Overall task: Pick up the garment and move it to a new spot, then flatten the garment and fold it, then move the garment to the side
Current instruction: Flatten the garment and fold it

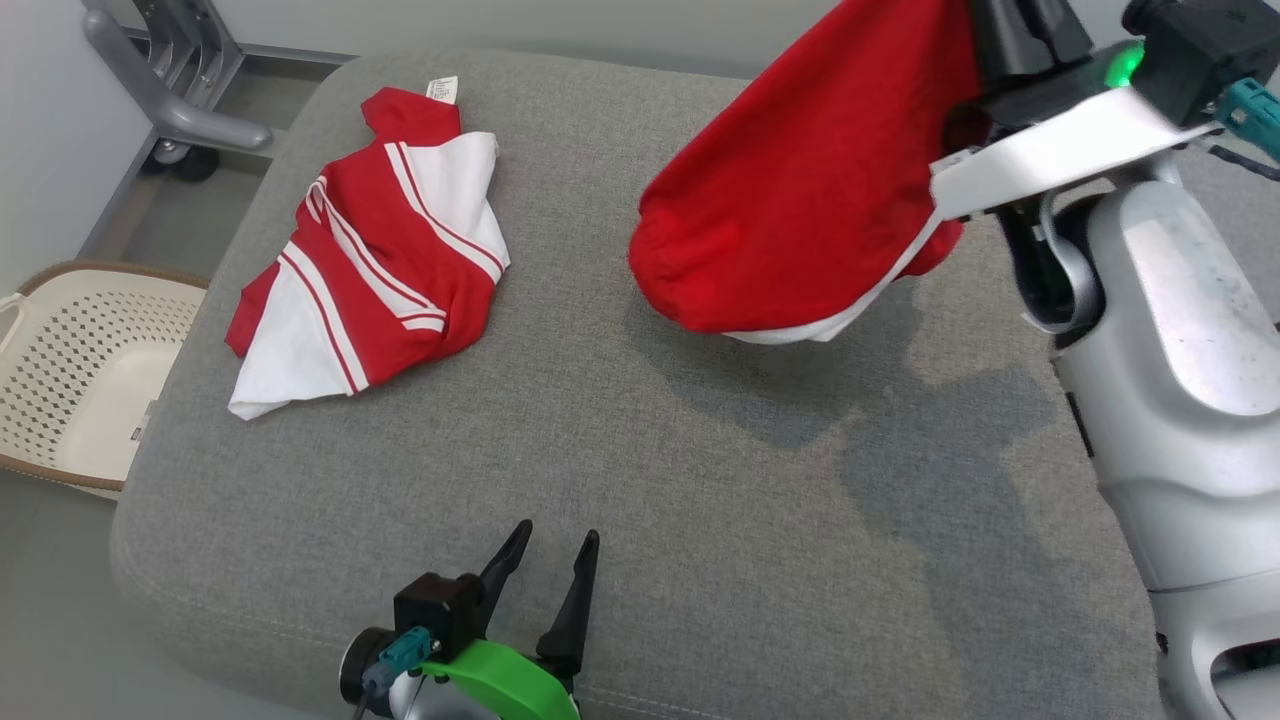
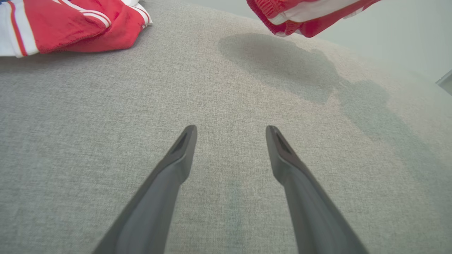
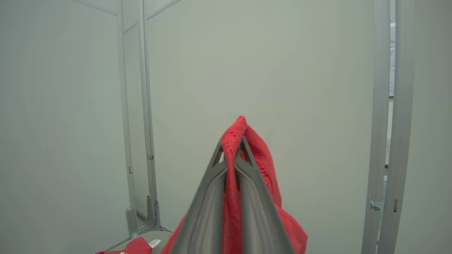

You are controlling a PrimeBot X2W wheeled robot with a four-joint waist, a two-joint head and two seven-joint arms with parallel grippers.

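Garment (image 1: 800,180): soft red knit, hangs bunched, pinched by R gripper (image 3: 231,147).

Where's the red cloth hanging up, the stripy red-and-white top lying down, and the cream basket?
Hanging red fabric garment (image 1: 800,190), head view, middle of its red side.
Red-and-white striped garment (image 1: 395,240), head view, central red band.
Cream perforated plastic basket (image 1: 60,350), head view, holey inner wall.

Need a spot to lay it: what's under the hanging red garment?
The garment, pinched in the right gripper, hangs without touching the grey cushion, which carries its shadow. Cushion behind the cloth is hidden from the head camera.
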